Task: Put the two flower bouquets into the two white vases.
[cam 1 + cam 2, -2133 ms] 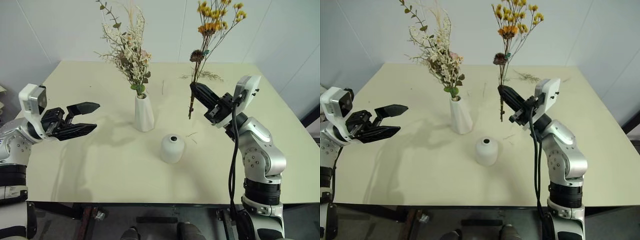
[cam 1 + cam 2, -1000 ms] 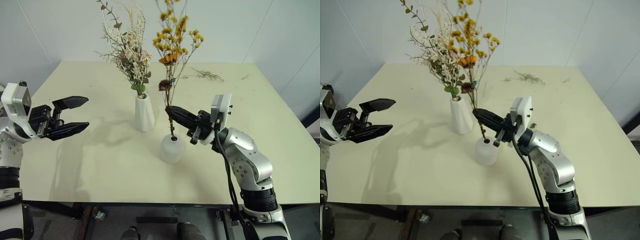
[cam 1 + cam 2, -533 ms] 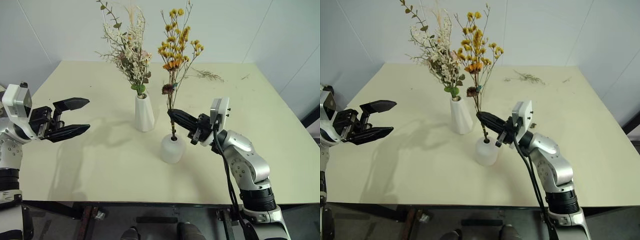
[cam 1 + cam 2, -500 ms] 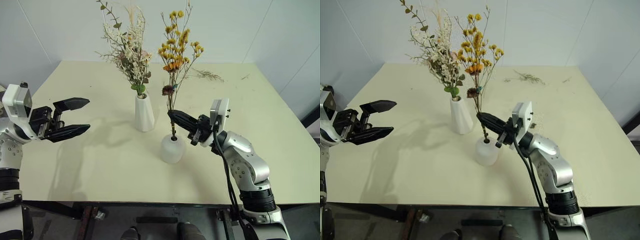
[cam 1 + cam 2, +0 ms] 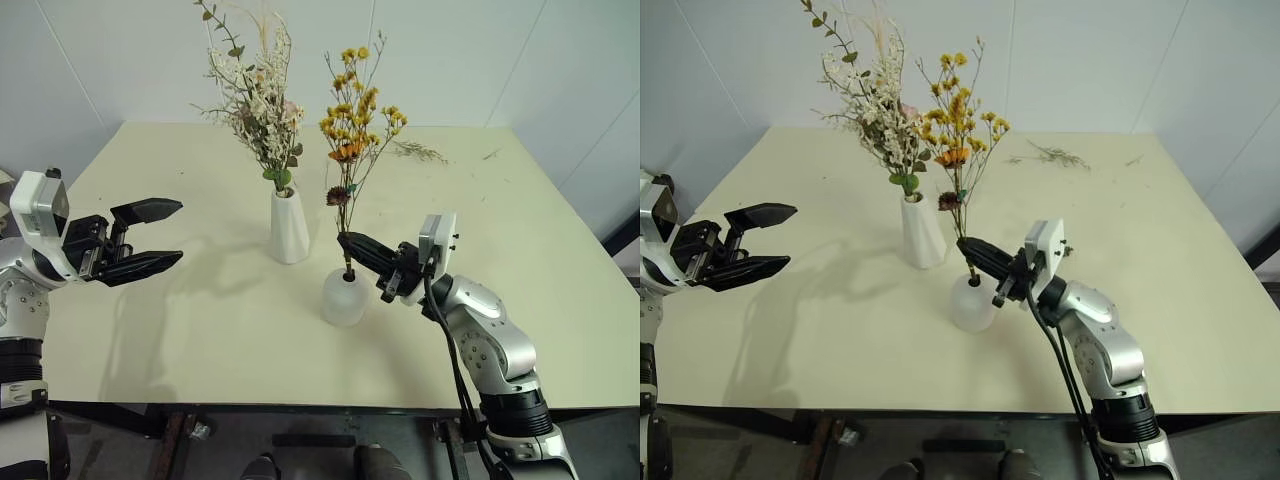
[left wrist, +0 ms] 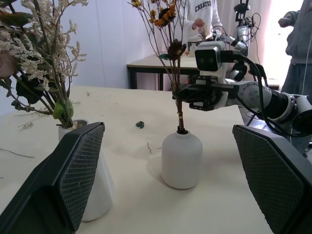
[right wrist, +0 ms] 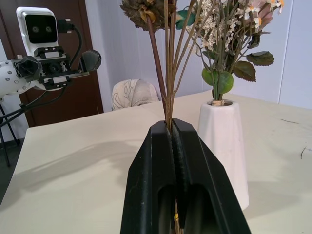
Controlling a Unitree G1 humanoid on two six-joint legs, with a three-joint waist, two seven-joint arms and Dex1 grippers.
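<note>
On the pale table [image 5: 200,330] the tall vase [image 5: 288,228] holds the pink-white bouquet [image 5: 258,100]; at its 5 o'clock, the round vase [image 5: 344,296] takes the yellow bouquet [image 5: 355,120] stems, pinched by the closed right gripper [image 5: 347,240]. Left gripper [image 5: 165,236] gapes empty at 9 o'clock

Left tool [image 5: 168,235] gapes wide; right tool [image 5: 347,243] seems clamped tight.

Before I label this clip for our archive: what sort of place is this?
Probably an indoor robot lab or test room: a plain cream table against bare white walls, another robot rig on a further table, and people standing behind it.
</note>
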